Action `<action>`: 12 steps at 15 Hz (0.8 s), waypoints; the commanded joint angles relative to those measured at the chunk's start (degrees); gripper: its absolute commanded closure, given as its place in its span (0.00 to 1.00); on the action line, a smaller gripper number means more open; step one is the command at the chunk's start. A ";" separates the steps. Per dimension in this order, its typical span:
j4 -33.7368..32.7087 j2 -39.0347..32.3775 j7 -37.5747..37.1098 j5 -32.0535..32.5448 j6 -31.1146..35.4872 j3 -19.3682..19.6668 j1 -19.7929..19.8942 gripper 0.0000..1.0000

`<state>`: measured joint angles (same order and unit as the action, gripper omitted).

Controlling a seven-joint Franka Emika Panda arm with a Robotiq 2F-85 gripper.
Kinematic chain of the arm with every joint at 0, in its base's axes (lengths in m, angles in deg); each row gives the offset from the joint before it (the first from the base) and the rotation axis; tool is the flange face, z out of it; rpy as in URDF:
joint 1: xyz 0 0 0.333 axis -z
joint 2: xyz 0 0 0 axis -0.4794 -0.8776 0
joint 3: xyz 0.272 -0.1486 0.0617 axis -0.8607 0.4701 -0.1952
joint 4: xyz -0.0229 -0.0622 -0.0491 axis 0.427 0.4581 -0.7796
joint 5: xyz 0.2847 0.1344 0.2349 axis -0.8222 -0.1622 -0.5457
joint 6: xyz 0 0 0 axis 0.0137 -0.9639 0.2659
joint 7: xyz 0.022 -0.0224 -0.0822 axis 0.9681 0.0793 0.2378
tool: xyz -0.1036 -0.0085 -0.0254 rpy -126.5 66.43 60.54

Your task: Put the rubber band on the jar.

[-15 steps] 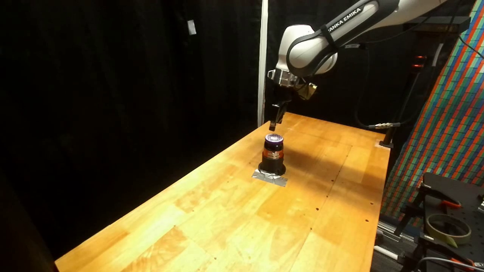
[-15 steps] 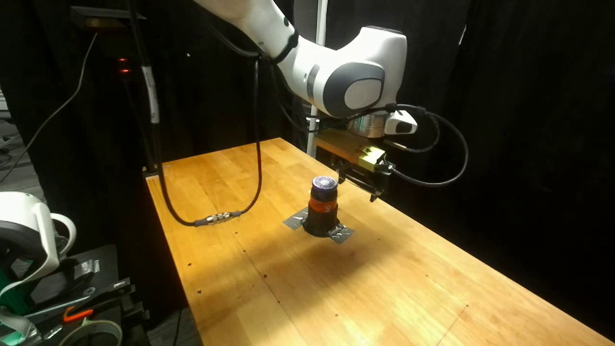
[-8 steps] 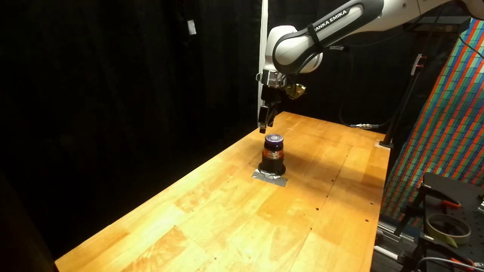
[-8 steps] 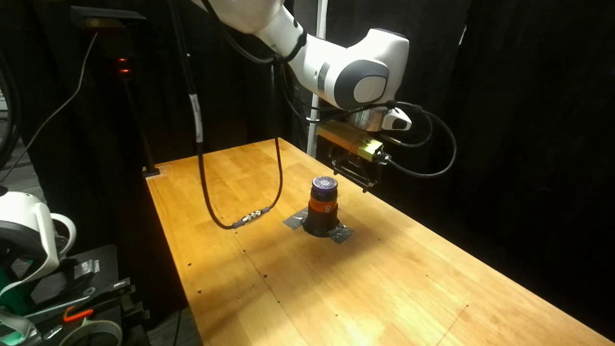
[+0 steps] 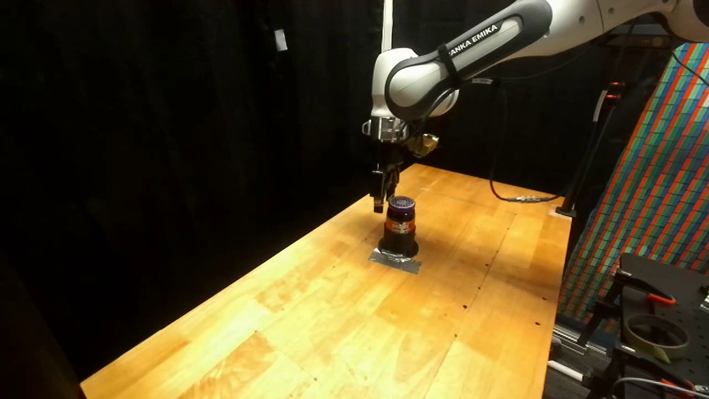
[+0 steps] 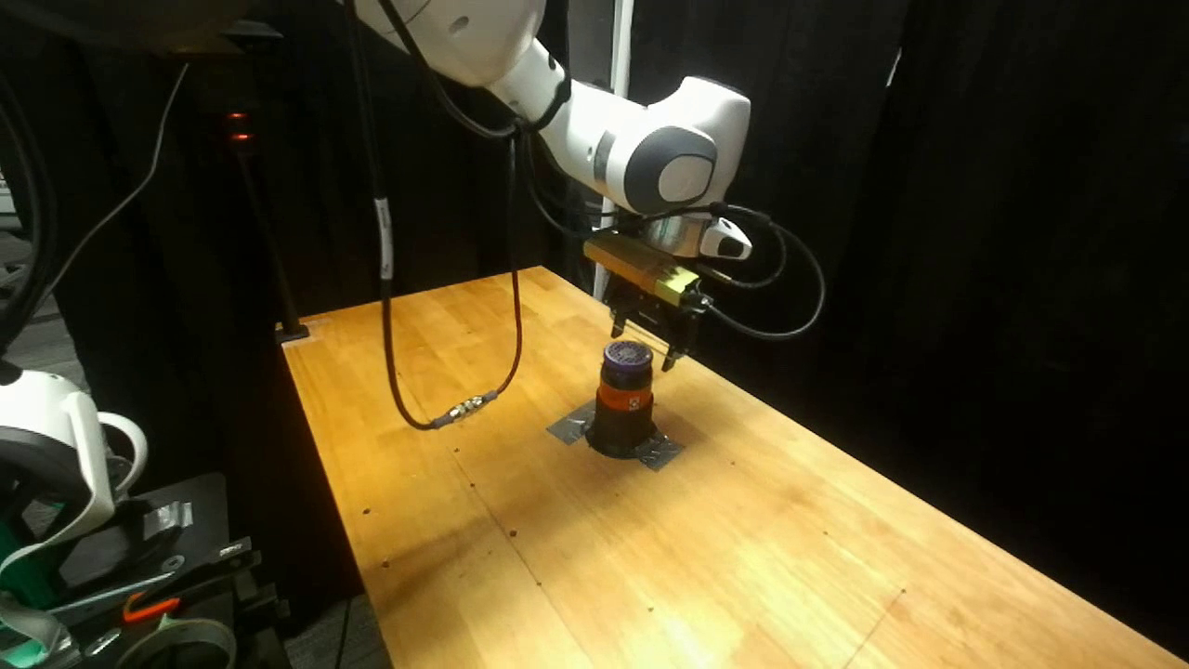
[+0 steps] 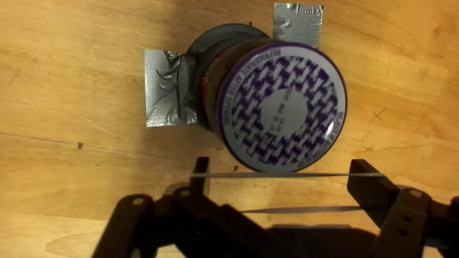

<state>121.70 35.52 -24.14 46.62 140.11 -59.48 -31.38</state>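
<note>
The jar [image 5: 400, 224] has a purple-and-white lid and an orange-red band. It stands upright in a black holder in both exterior views [image 6: 625, 398]; its lid [image 7: 283, 111] fills the middle of the wrist view. My gripper [image 7: 281, 172] is open, fingers wide apart. The pale rubber band [image 7: 272, 175] is stretched around both fingers as two strands. One strand lines up with the lid's lower edge in the wrist view; I cannot tell whether they touch. In an exterior view the gripper [image 6: 644, 347] is beside and behind the jar, fingertips near lid height.
Silver tape [image 5: 396, 260] fixes the black holder [image 6: 620, 437] to the wooden table [image 5: 354, 332]. A cable [image 6: 385, 325] hangs from the arm over the table. A side cart with a tape roll [image 5: 656, 335] stands beside the table.
My gripper has moved left in both exterior views, sinking to about lid height beside the jar. The jar has not moved.
</note>
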 commanded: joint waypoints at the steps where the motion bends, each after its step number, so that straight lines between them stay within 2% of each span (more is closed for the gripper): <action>1: -3.16 -1.57 -1.87 1.60 -4.34 1.01 -1.58 0.00; 12: -0.05 0.48 -0.87 7.95 -8.88 1.84 -3.55 0.00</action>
<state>120.80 34.93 -25.22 52.87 133.40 -58.36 -33.83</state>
